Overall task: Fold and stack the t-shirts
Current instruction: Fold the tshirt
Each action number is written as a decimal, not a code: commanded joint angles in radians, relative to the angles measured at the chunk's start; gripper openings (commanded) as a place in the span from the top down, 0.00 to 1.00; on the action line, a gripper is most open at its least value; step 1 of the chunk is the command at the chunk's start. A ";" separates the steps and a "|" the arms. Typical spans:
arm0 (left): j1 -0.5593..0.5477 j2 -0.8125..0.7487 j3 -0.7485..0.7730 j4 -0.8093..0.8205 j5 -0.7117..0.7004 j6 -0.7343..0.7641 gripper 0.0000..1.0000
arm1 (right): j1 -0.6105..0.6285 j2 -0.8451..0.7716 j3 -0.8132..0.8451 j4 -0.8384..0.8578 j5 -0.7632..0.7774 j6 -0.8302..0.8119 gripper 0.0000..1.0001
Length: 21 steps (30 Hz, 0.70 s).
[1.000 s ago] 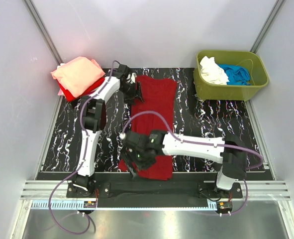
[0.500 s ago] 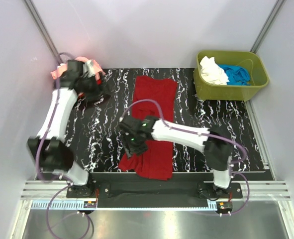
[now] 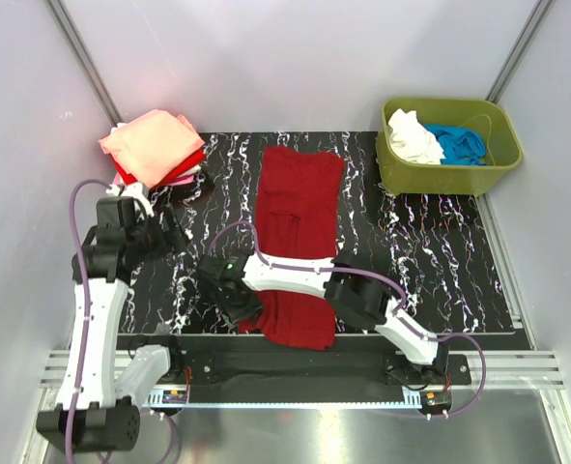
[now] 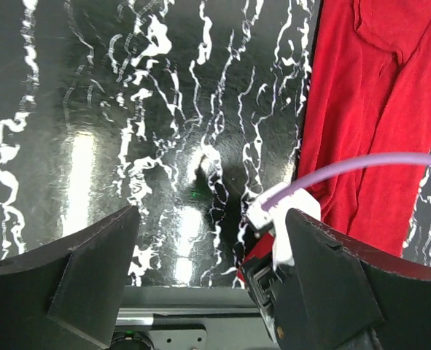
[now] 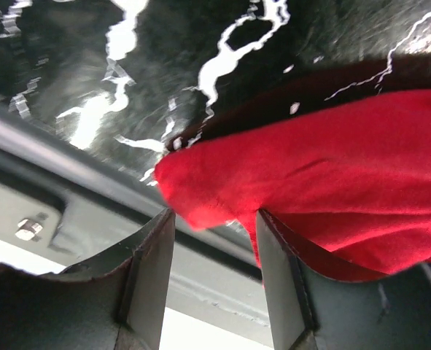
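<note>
A dark red t-shirt (image 3: 299,208) lies lengthwise on the black marbled mat, folded into a long narrow strip. My right gripper (image 3: 229,298) is at its near left corner. In the right wrist view the jaws (image 5: 211,270) are open, and the tip of the shirt's corner (image 5: 332,175) lies between the fingertips, not pinched. My left gripper (image 3: 169,235) is open and empty above bare mat, left of the shirt. The left wrist view (image 4: 211,284) shows the shirt (image 4: 375,131) on its right. A stack of folded salmon-pink and red shirts (image 3: 153,145) sits at the far left.
An olive-green tub (image 3: 449,174) at the far right holds a white shirt (image 3: 413,137) and a blue shirt (image 3: 459,143). The right arm reaches low across the shirt's near end. The metal front rail (image 5: 33,211) lies just below the right gripper.
My left arm left the shirt's far left corner, swung past the stack, and now hangs over the mat at the left. My right gripper moved left to the shirt's near left corner.
</note>
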 commanded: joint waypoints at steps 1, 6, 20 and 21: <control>0.005 -0.049 -0.028 0.027 -0.088 -0.020 0.13 | 0.011 0.031 0.059 -0.056 0.049 -0.020 0.45; 0.003 -0.091 -0.075 0.030 -0.088 -0.049 0.14 | 0.024 0.074 0.080 -0.067 0.074 -0.024 0.50; 0.002 -0.154 -0.086 0.062 -0.116 -0.055 0.14 | 0.024 -0.046 0.239 -0.210 0.195 -0.096 1.00; 0.003 -0.154 -0.086 0.062 -0.116 -0.055 0.14 | 0.024 -0.063 0.244 -0.237 0.215 -0.104 1.00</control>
